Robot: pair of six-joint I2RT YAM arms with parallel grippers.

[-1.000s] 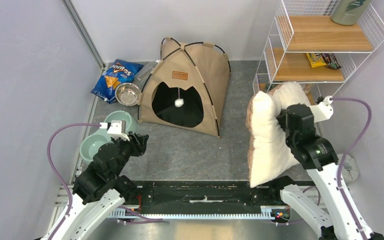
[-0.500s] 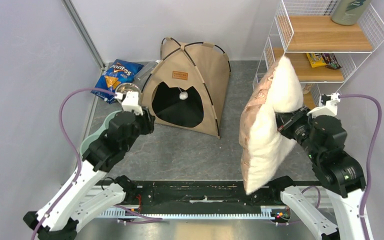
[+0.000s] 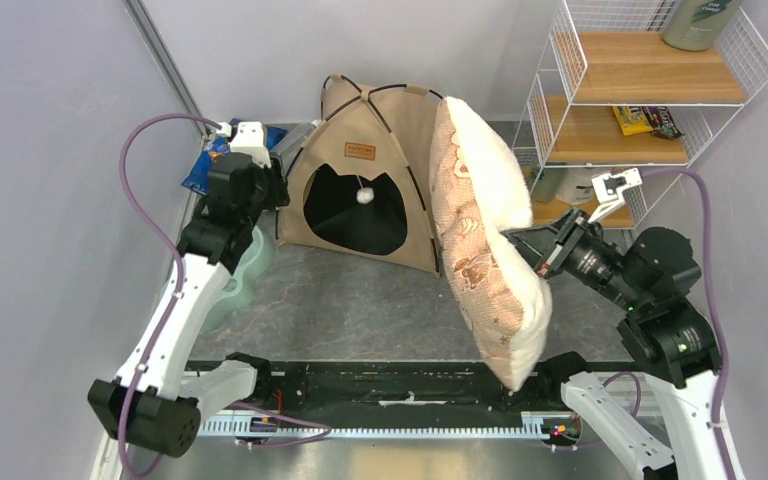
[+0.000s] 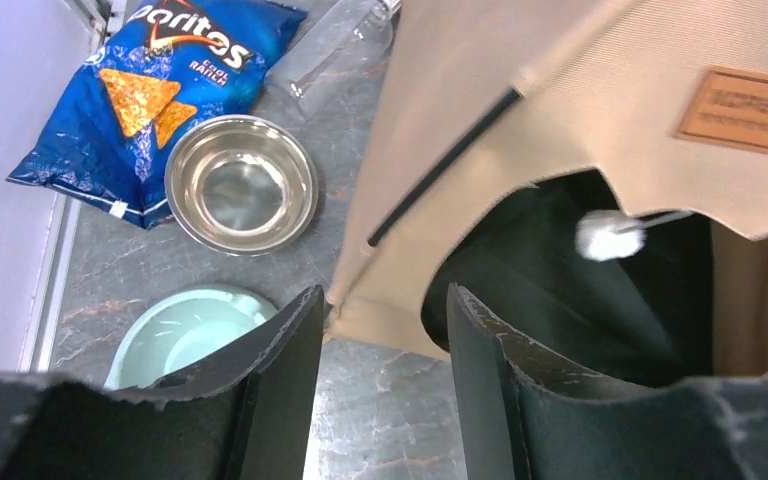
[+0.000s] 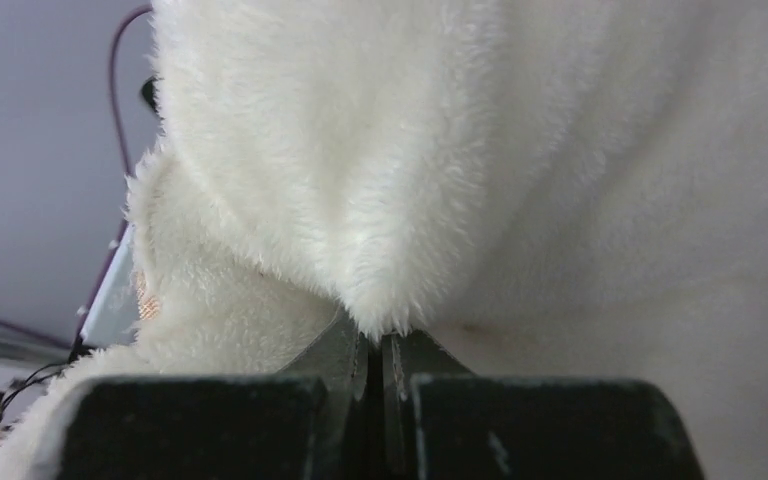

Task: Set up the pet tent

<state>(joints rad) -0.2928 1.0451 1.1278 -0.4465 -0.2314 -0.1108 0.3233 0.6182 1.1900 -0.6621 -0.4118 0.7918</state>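
1. Pet tent (image 3: 370, 185): stands erected at the rear middle of the table, poles arched, and its doorway faces the arm bases. The shell looks done. Judgement: what is left is getting the bedding inside.
2. Pillow (image 3: 485, 240): held off the table on edge, just right of the tent, with the patterned face toward the tent side and the white fleece toward the right arm. Its top edge overlaps the tent's right wall in the top view; I cannot tell whether they touch. Held edge-on, it probably presents a narrower profile to the doorway.
3. Right gripper (image 5: 375, 340): jaws closed on a pinched fold of the pillow's fleece. A small bite of a bulky load, so it may slip or swing.
4. Left gripper (image 4: 382, 292): jaws apart and empty, hovering over the tent's front-left corner. It is likely placed there to steady the light shell against a push from the pillow.
5. Chip bag (image 4: 155, 95), steel bowl (image 4: 242, 185) and green bowl (image 4: 185, 335): all sit left of the tent and apart from it.
6. White pompom (image 4: 608, 236): hangs in the doorway and could snag the pillow as it enters.
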